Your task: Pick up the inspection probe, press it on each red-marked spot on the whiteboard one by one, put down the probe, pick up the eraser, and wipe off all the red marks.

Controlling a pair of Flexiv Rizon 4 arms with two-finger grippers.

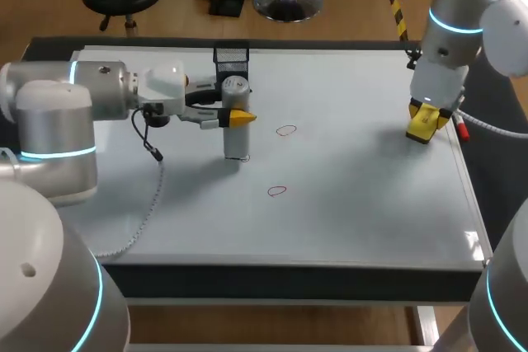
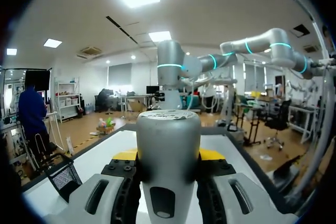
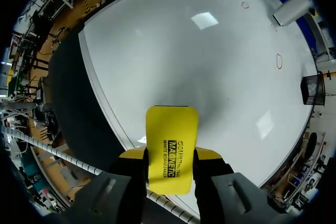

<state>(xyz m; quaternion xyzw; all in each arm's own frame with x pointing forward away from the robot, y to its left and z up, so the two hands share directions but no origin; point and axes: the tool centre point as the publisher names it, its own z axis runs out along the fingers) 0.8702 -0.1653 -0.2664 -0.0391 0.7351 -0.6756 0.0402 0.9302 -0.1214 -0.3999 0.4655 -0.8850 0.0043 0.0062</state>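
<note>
The grey cylindrical probe [image 1: 236,144] stands upright with its lower end on the whiteboard [image 1: 363,195]. My left gripper [image 1: 238,117] is shut on its upper part. In the left wrist view the probe [image 2: 168,145] fills the gap between the fingers [image 2: 125,155]. Three red marks are drawn on the board, one [image 1: 286,130] at the probe's lower end, one to the right of the probe and one [image 1: 277,190] nearer the front. My right gripper [image 1: 428,118] is shut on the yellow eraser [image 1: 420,128], held just above the board's right edge. From the right wrist, the eraser [image 3: 172,142] sticks out past the fingers, with the red marks [image 3: 279,61] [image 3: 244,4] far ahead.
A black mesh basket [image 1: 232,57] stands at the board's back edge, just behind the probe. A red marker pen [image 1: 461,129] lies at the right edge beside the eraser. A cable [image 1: 153,195] hangs from my left arm over the board's left part.
</note>
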